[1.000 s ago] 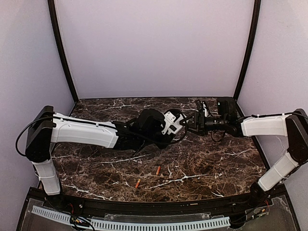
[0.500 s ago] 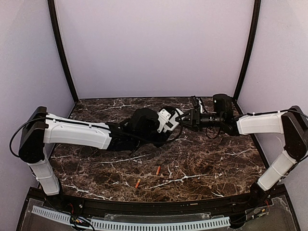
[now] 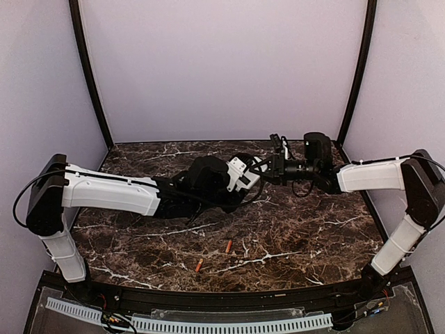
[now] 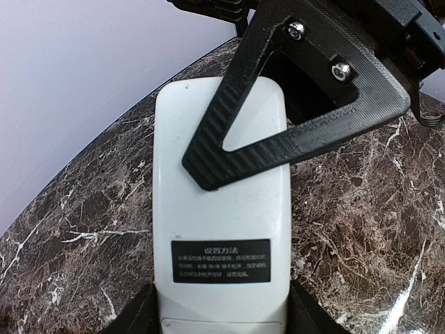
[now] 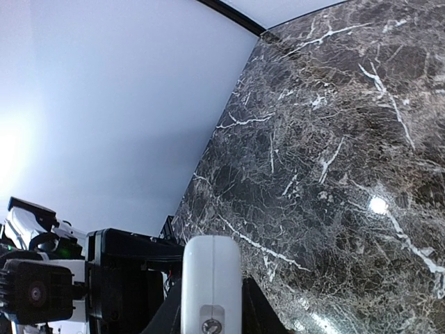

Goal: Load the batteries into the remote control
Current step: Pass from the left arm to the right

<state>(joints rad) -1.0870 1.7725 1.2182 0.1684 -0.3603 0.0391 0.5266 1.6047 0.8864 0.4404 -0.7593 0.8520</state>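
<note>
**Left gripper** (image 4: 219, 316): clamped on the remote control (image 4: 208, 229). One dark finger (image 4: 135, 314) sits at each long edge of its near end. The handset is carried above the table (image 3: 313, 229), over the back middle of it. Its plain white back faces the wrist camera, with a black label (image 4: 220, 261) in white print near the held end.

**Right gripper** (image 5: 211, 309): closed on the far end of the same handset, across its thickness. One black triangular finger (image 4: 299, 132) lies flat over the white back. In the right wrist view the handset's rounded edge stands between the two fingers, each against a face. The handset bridges the two grippers.

**Batteries** (image 3: 228, 245): two, orange-red, lying loose on the table nearer the arm bases. The second (image 3: 199, 265) lies to the left of the first and closer to the near edge. They are near each other but not touching, and well apart from both grippers and the handset.
</note>
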